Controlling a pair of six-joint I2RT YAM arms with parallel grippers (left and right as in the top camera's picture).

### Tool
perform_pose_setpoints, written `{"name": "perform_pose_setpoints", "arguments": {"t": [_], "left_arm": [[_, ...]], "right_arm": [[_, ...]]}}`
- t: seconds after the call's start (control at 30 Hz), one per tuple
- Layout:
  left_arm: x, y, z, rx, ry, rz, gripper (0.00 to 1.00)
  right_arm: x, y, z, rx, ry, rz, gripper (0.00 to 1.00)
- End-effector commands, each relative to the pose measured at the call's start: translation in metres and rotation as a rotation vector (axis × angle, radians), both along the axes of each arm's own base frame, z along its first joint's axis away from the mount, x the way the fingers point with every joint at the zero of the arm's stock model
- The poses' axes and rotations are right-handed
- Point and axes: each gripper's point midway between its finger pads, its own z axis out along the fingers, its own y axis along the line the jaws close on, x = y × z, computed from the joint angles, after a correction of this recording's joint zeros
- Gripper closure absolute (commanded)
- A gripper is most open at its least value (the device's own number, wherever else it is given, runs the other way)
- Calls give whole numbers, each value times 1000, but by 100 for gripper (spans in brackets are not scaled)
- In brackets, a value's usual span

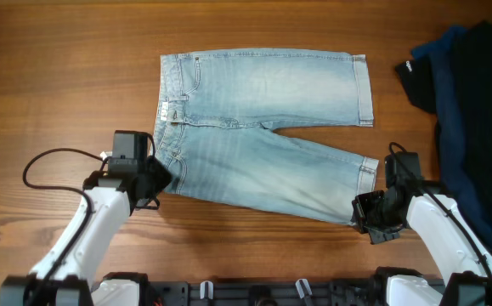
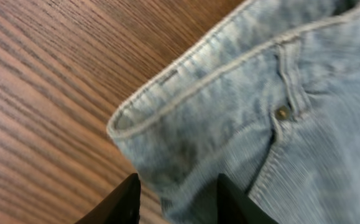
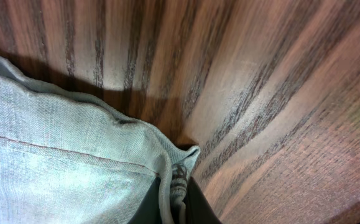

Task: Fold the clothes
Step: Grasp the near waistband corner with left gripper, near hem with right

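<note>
Centre frame: denim shorts (image 1: 262,127), likely limp, weighty; grasp waistband corner (image 2: 120,121) and cuff (image 3: 186,155); left gripper (image 2: 178,190) apart; right gripper (image 3: 170,205) clamped on cuff.

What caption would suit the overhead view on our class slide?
Denim shorts lie flat on the table; left gripper at the waistband corner, right gripper at a cuff, dark garments aside.

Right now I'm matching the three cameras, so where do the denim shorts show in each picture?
Overhead: denim shorts spread flat mid-table, waistband left, cuffs right.
Left wrist: their waistband corner fills the right and bottom.
Right wrist: a cuff corner at lower left.
Shared landmark: the wooden table, its grain beside the denim.
</note>
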Motion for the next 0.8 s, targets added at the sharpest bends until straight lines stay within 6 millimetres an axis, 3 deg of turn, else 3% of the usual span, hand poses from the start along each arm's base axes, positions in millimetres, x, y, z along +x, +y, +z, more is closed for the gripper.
{"name": "perform_pose_setpoints", "arguments": {"t": [0.0, 0.27, 0.4, 0.5, 0.63, 0.77], "left_arm": [[-3, 8, -26, 30, 68, 56, 59], [-6, 11, -35, 31, 100, 75, 51], [-22, 40, -38, 53, 165, 182, 48], [-17, 54, -36, 49, 142, 236, 50], [-14, 40, -36, -30, 134, 213, 53], [4, 24, -31, -94, 56, 78, 45]], "right_arm": [[-5, -9, -5, -52, 10, 28, 96], [-5, -9, -5, -52, 10, 29, 96], [-5, -9, -5, -53, 9, 29, 94], [-5, -9, -5, -52, 9, 30, 94], [-5, -9, -5, -53, 9, 30, 93], [-5, -9, -5, -53, 9, 29, 92]]}}
